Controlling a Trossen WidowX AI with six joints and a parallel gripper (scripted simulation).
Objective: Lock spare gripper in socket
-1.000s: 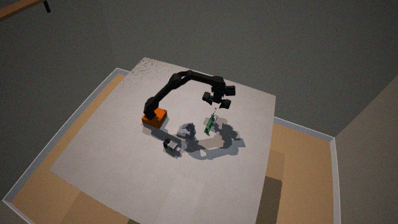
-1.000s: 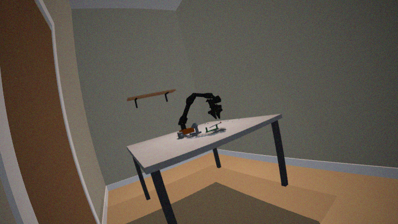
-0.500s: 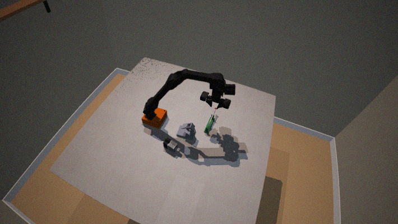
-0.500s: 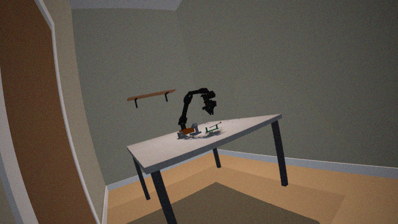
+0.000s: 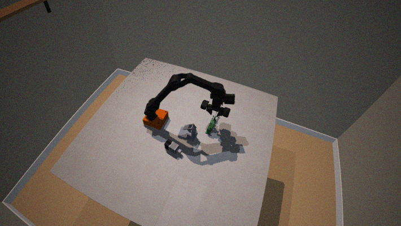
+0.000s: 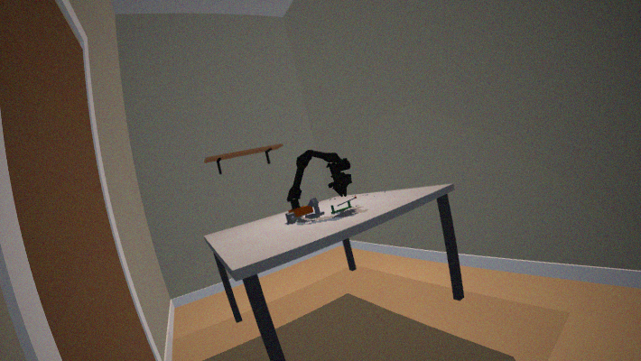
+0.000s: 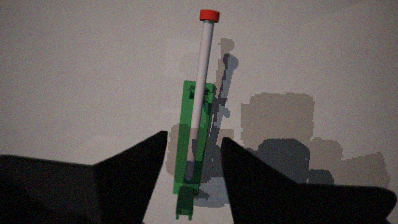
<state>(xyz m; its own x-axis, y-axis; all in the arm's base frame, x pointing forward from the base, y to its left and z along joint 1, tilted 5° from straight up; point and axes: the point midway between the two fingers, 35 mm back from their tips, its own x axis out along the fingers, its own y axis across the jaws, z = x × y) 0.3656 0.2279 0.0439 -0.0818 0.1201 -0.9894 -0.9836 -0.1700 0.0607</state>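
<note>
On our table [image 5: 113, 141] [image 6: 280, 239], the gripper [image 5: 216, 114] [image 6: 344, 195] [image 7: 194, 140] hangs partly open, holding nothing. From the mount [image 5: 193, 130] [image 6: 315, 206], our green rack [image 5: 210, 127] [image 6: 341, 209] [image 7: 182, 130] stands toward three o'clock in the top view, bearing the pin [image 6: 348, 201] [image 7: 201, 75], red head at twelve in the wrist view.

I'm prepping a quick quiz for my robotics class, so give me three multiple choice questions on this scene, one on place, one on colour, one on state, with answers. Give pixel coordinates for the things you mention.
1. Where does the pin lie?
A) in the grey mount
B) on the green rack
C) on the orange block

2. What colour is the pin's head?
A) blue
B) yellow
C) red

3. How is the gripper?
A) open, holding nothing
B) shut on the pin
C) shut on the spare gripper

1 B: the pin [image 7: 201, 75] lies along the green rack [image 5: 209, 130] [image 6: 341, 209] [image 7: 182, 150].
2 C: its head [image 7: 209, 15] shows red.
3 A: the gripper's [image 5: 216, 112] [image 6: 344, 196] [image 7: 195, 136] fingers stand apart above the pin.
</note>
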